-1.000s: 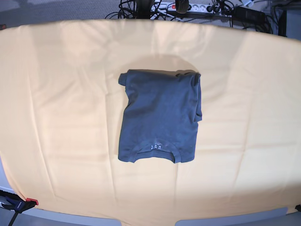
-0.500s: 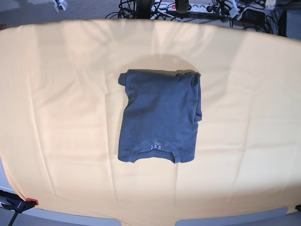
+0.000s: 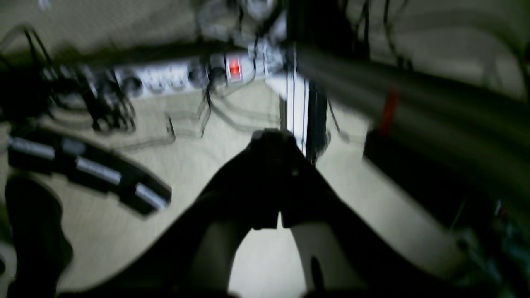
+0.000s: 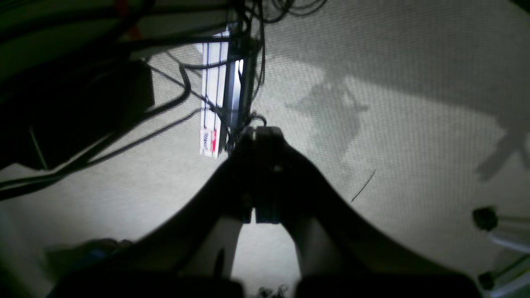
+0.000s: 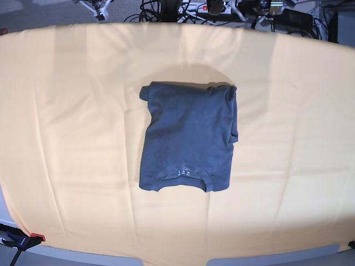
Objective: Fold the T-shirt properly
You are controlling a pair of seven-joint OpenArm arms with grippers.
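The dark slate-grey T-shirt (image 5: 188,138) lies folded into a compact rectangle in the middle of the table. Its collar with the small pale print is at the near edge and a sleeve bunches along its right side. My left gripper (image 3: 271,138) is shut and empty, off the table above the floor and cables. My right gripper (image 4: 261,135) is also shut and empty above the floor. In the base view only a bit of the right arm (image 5: 99,6) and the left arm (image 5: 259,6) show beyond the table's far edge. Neither touches the shirt.
A pale orange-yellow cloth (image 5: 66,138) covers the whole table. Cables and a power strip (image 5: 222,8) lie on the floor behind the far edge; the strip also shows in the left wrist view (image 3: 178,74). A red-tipped clamp (image 5: 30,239) sits at the near left corner.
Parts of both arms at the far edge have shifted inward toward the middle. The T-shirt has not moved.
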